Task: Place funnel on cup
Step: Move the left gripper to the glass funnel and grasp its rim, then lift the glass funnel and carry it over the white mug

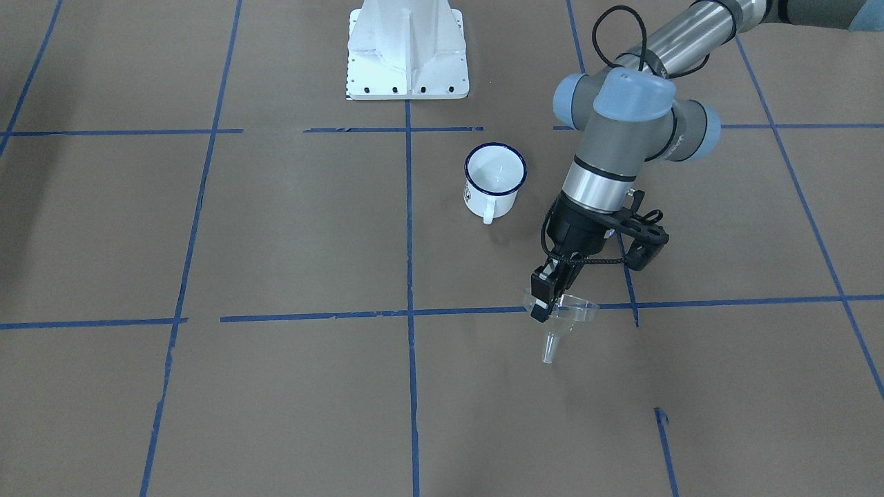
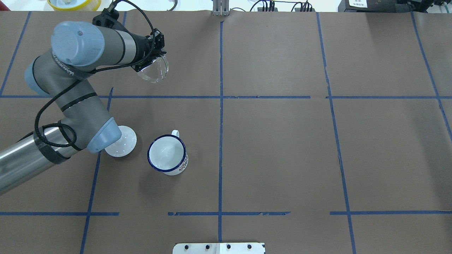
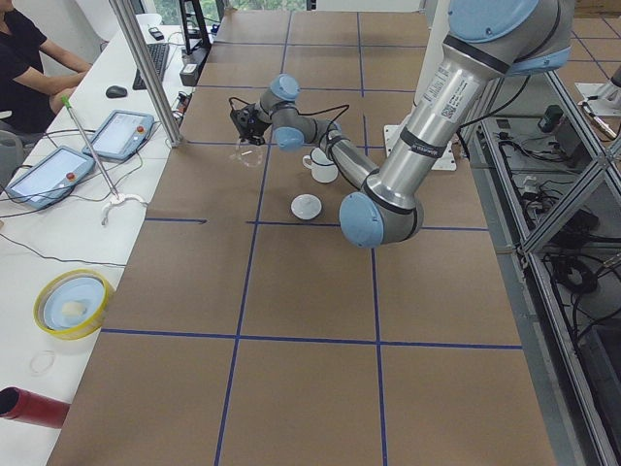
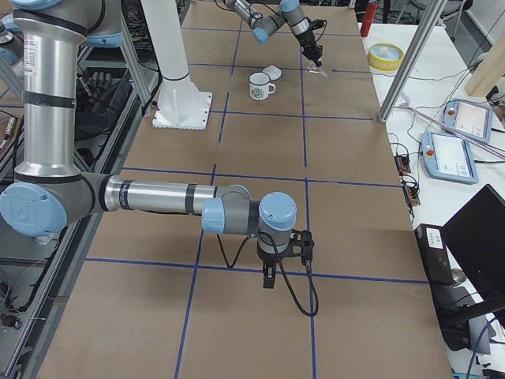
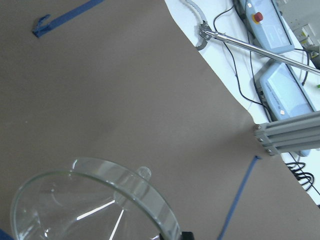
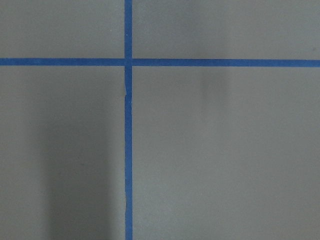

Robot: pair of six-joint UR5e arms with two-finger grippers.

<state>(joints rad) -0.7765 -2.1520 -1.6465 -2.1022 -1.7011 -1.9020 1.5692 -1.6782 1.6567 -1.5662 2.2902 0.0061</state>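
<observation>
Nearest to the robot's base, the white enamel mug (image 2: 167,155) is standing upright on the brown paper-covered table (image 2: 282,158). Its mouth is open and its handle is pointing away from the robot, so nothing is blocking the way in from above. Near it, on the robot's left, a round white lid (image 2: 123,141) is lying, partly hidden under the left arm's elbow.

Farther out, the left gripper (image 1: 542,307) is pinching the clear funnel (image 1: 572,309) by the rim of its cone. The spout is hanging downward, a little tilted, and seems lifted off the table. I judge that this rim hold is leaving the spout free to enter the mug. The funnel is well apart from the mug.

The right gripper (image 4: 270,278) is hanging low at the robot's far right end of the table. Whether it is open or closed I cannot tell.
</observation>
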